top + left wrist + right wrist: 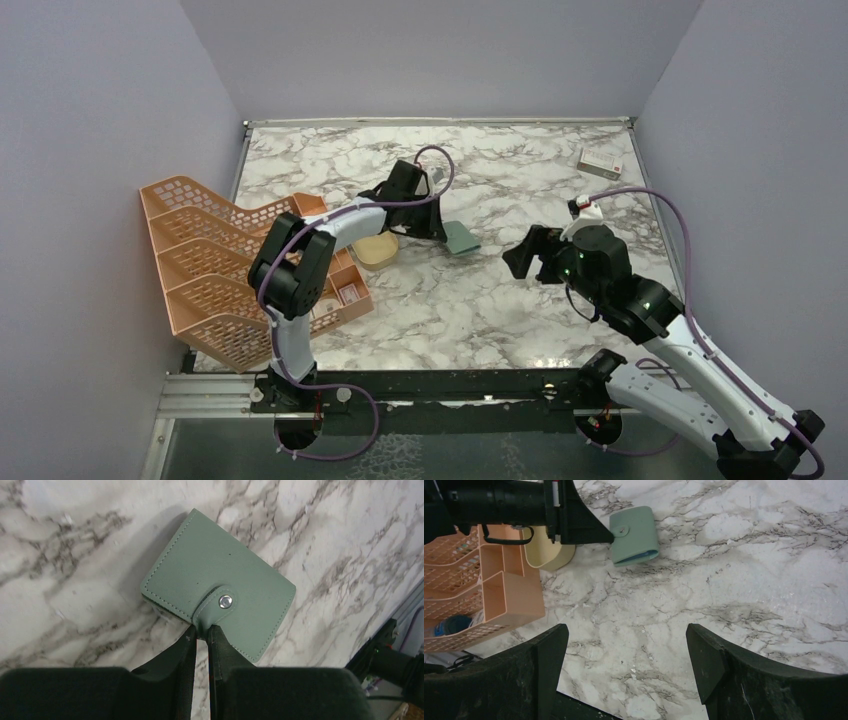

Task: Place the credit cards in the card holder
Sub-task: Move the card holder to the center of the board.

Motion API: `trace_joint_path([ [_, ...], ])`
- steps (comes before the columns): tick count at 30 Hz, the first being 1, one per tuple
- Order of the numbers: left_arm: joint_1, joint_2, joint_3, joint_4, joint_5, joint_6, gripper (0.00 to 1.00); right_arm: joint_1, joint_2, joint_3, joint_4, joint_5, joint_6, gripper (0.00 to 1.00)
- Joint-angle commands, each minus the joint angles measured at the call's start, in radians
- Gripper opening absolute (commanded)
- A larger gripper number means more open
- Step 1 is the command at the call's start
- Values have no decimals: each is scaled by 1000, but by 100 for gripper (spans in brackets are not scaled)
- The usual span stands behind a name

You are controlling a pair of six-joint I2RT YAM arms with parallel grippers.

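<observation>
While the left hand (201, 628) is clamped only on the snap tab (220, 605) of the grey-green leather bifold card holder (220, 570) lying mid-way across the white marbled desk (75, 540), and the right hand (626, 635) stands apart and empty at near right, a pull may drag the unbraced holder or slip off the tab rather than unsnap it.

Even, bright overhead light. The wallet (220, 575) casts a soft shadow up-left on the marble table (75, 580). Mild glare near its front edge in the top view. The right gripper (626, 630) shows dark, slightly soft.
</observation>
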Motion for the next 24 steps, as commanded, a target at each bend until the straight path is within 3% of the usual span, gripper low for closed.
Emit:
trace_joint_path([
  [1, -29, -117, -108, -7, 89, 18, 6, -2, -9, -14, -17, -38, 25, 89],
  [8, -64, -215, -187, -103, 87, 65, 16, -2, 60, -11, -18, -76, 8, 89],
  [17, -63, -287, -230, -110, 91, 74, 40, -2, 203, -36, 80, -188, -13, 88],
  [21, -64, -371, -232, -110, 67, 77, 49, -2, 276, -52, 164, -239, -4, 85],
  [24, -64, -463, -245, -109, 7, 78, 57, -3, 336, -57, 217, -276, 13, 76],
])
